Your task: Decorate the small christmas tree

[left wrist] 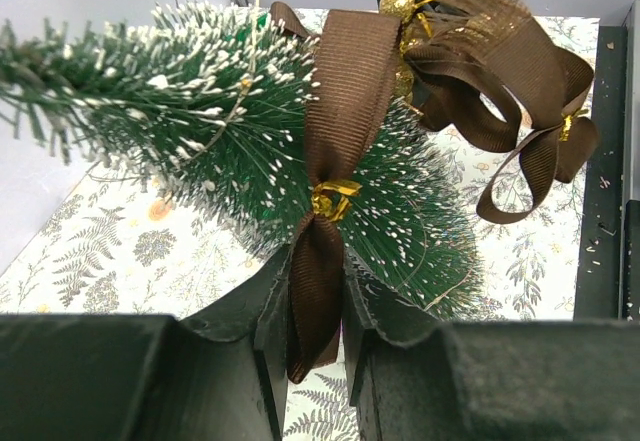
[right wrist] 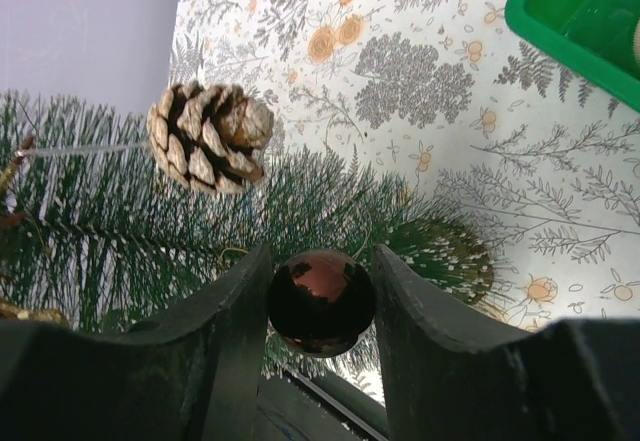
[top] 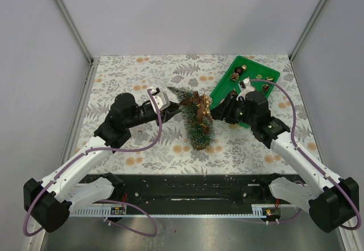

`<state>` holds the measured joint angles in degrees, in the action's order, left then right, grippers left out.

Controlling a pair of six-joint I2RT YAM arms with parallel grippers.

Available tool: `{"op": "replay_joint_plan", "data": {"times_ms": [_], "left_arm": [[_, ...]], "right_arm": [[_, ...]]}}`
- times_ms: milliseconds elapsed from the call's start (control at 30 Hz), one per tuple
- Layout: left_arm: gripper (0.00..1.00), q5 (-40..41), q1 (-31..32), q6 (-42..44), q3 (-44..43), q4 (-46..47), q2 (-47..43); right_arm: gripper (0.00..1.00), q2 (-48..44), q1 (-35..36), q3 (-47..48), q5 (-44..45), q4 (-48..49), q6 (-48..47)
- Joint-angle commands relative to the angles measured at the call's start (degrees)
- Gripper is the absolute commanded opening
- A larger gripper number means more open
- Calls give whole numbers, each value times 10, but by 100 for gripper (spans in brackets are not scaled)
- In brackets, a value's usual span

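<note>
The small christmas tree [top: 192, 120] stands upright on the tablecloth. A brown ribbon bow [top: 198, 105] with gold ties is draped across it. In the left wrist view my left gripper [left wrist: 318, 311] is part open around a tail of the brown ribbon [left wrist: 340, 101], against the tree's frosted bristles [left wrist: 200, 91]. My right gripper [right wrist: 321, 306] is shut on a shiny dark red bauble [right wrist: 321, 301] right over the tree's branches [right wrist: 130, 231]. A pine cone [right wrist: 208, 136] on a thin wire hangs on the tree just beyond. In the top view the left gripper [top: 174, 107] and the right gripper [top: 212, 113] flank the tree.
A green tray [top: 226, 79] holding several small ornaments sits at the back right, just behind the right arm; its corner [right wrist: 580, 11] shows in the right wrist view. White walls enclose the table on three sides. A black rail runs along the near edge.
</note>
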<state>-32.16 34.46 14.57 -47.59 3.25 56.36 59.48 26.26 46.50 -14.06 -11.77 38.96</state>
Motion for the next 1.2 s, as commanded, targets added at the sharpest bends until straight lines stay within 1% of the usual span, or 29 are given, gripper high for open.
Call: {"op": "replay_joint_plan", "data": {"times_ms": [0, 333, 667, 900, 1033, 1167], "left_arm": [[27, -4, 3, -7, -2, 34, -7], [26, -4, 2, -9, 0, 34, -9], [25, -3, 2, -11, 2, 37, -13], [24, -3, 2, -15, 2, 37, -14], [24, -1, 2, -15, 3, 36, -18], [24, -1, 2, -16, 5, 39, -19]], "right_arm": [[3, -6, 18, -10, 19, 22, 8], [3, -16, 18, -21, 64, -5, -17], [3, -46, 19, -41, 102, -32, -36], [4, -56, 19, -49, 82, -25, -27], [2, -71, 27, -55, 68, -32, -20], [1, -87, 67, -56, 71, -41, -16]]}}
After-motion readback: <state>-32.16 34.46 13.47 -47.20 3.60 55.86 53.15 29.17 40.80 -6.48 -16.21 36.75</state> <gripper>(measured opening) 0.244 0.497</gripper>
